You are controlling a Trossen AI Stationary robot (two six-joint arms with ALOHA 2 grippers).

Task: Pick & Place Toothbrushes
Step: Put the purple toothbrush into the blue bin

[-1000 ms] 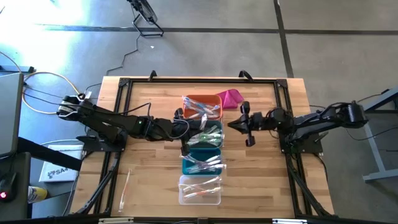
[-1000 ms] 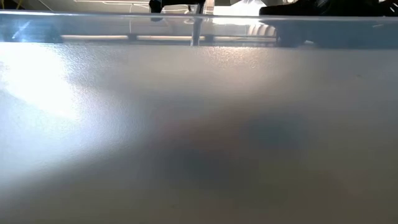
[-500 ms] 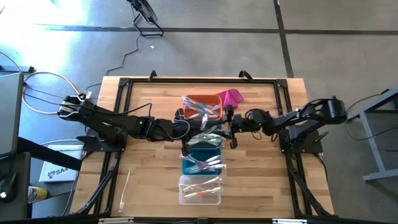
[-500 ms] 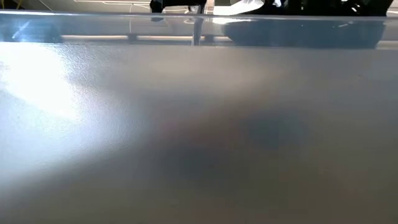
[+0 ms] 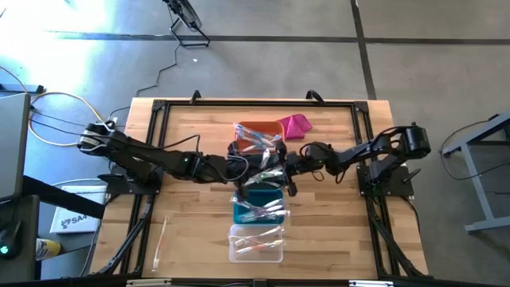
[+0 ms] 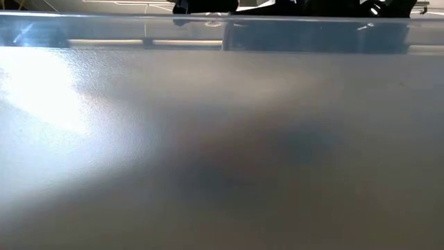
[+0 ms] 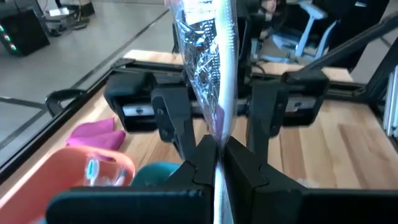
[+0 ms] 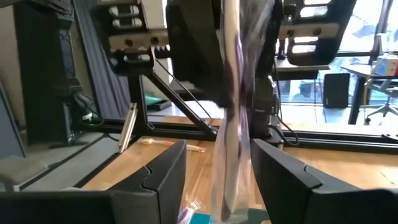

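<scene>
My left claw (image 7: 217, 158) is clenched on a wrapped toothbrush (image 7: 208, 68), held upright above the bins (image 5: 256, 209). My right claw (image 8: 217, 171) stands spread either side of the same toothbrush. To hand over well, I judge: close right squarely on the wrapper before left releases

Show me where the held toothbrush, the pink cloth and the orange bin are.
toothbrush (image 7: 208, 56): left wrist view, on its wrapper above the fingers.
pink cloth (image 5: 296, 125): high view, its middle.
orange bin (image 7: 59, 168): left wrist view, its near wall.
</scene>
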